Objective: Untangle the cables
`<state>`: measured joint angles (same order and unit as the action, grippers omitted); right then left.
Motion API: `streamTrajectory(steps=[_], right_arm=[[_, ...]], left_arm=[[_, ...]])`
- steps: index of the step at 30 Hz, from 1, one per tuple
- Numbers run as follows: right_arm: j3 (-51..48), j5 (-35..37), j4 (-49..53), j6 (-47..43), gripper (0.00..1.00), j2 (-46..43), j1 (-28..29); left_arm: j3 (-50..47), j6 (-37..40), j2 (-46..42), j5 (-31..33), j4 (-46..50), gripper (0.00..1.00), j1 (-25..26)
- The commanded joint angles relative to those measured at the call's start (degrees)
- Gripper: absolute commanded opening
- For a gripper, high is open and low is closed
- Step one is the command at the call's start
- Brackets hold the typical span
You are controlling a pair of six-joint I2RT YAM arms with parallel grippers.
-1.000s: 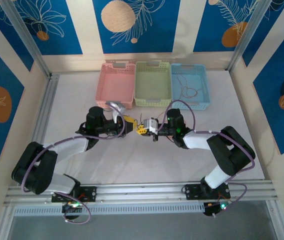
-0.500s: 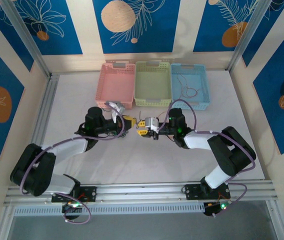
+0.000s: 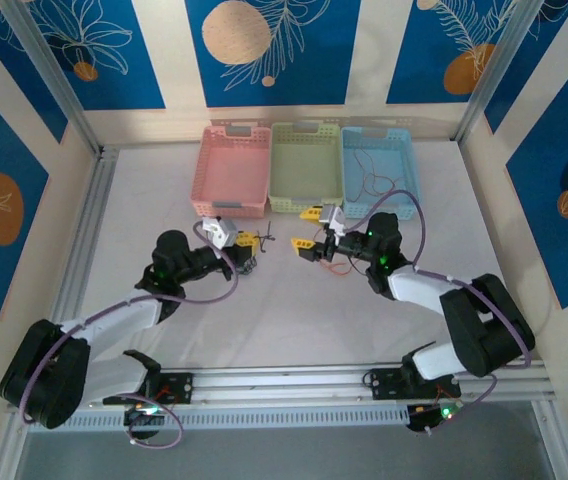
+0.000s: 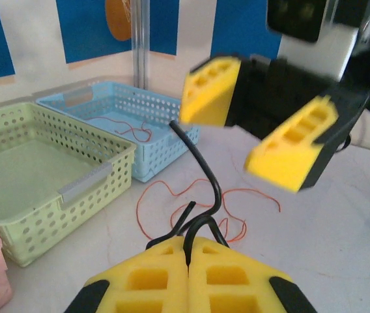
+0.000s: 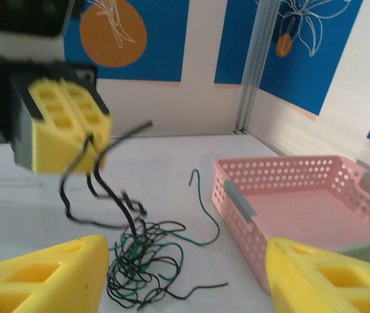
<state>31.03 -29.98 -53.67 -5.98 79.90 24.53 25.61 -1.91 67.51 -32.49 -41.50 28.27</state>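
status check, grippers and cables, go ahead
Copy, left gripper jaws shut on a black cable; right gripper jaws open, empty; black-green clump on table below left gripper, orange cable loose nearby; nothing blocking.

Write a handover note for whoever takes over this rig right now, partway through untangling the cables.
Left end effector: shut on a black cable, raised above the table.
Right end effector: open, empty, facing the left one.
Cables: the black cable hangs down to a black-and-green clump on the table. A loose orange cable lies on the table. A binned orange cable lies in the blue basket. The pink basket and green basket are empty.
Done: two orange cables are free, one of them binned.
Left: separate the clump, probably by regrasping it with the right end effector.
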Motion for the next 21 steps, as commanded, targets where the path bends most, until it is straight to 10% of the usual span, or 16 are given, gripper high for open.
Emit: streamTrajectory(steps=[1, 21], right_arm=[[4.2, -0.7, 7.9, 4.2, 0.62, -2.2, 1.6], [18.7, 1.0, 25.9, 6.0, 0.52, 5.5, 9.3]], left_arm=[[-0.6, 1.8, 1.0, -1.9, -4.6, 0.00, 0.5], [-0.9, 2.1, 0.5, -3.4, -3.3, 0.00, 0.6]])
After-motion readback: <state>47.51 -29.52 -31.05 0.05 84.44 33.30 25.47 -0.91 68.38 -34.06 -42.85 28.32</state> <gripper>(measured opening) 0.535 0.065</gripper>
